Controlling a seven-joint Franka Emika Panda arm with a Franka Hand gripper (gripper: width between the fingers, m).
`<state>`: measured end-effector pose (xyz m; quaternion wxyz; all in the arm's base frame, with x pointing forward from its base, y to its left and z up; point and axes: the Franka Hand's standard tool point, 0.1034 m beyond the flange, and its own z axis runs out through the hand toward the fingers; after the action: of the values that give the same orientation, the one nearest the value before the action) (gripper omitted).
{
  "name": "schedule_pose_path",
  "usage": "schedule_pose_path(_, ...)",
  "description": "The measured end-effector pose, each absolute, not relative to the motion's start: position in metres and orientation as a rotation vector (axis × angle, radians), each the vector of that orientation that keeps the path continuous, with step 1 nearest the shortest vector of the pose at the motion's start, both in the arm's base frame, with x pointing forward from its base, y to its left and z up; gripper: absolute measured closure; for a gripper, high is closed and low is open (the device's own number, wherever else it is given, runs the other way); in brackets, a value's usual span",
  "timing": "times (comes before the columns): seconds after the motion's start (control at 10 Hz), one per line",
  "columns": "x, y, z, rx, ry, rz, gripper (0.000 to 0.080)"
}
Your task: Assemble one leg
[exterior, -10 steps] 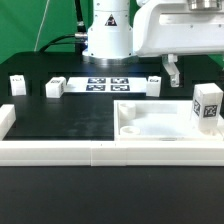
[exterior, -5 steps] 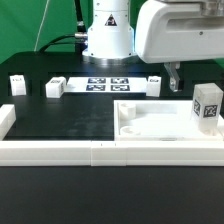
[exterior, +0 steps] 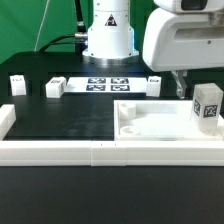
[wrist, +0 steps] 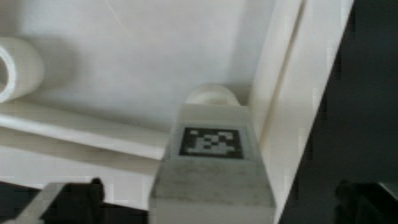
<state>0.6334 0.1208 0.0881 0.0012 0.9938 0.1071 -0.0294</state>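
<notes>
The leg is a small white block with a black-and-white tag, standing upright on the white panel near its right edge in the exterior view. My gripper hangs just above and behind the leg, its big white body filling the upper right. In the wrist view the leg stands close below, between my two dark fingertips. The gripper is open, with the jaws wide on either side of the leg and not touching it.
Three more small white legs stand along the back: two at the exterior view's left and one by the panel. The marker board lies before the robot base. A low white wall runs along the front.
My gripper has moved toward the exterior view's right and lower, from beside the back leg to just above the tagged leg on the panel. Nothing else moved.
</notes>
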Motion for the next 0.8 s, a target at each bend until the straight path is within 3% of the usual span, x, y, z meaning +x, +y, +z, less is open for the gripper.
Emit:
schedule_pose_path(0.1,0.6337,0.12,0.0883,3.12,0.335,-0.092,0.0182)
schedule_pose_path(0.2,0.6337,0.1198,0.0883,3.12,0.334,-0.092,0.0368)
schedule_pose_path(0.3,0.6337,0.1198,0.0883,3.12,0.334,-0.091,0.0368)
schedule_pose_path(0.4,0.6337,0.1198,0.0883,3.12,0.334,-0.091,0.0509)
schedule_pose_path(0.8,0.6338,0.1198,0.0882,3.124,0.277,-0.089,0.0508)
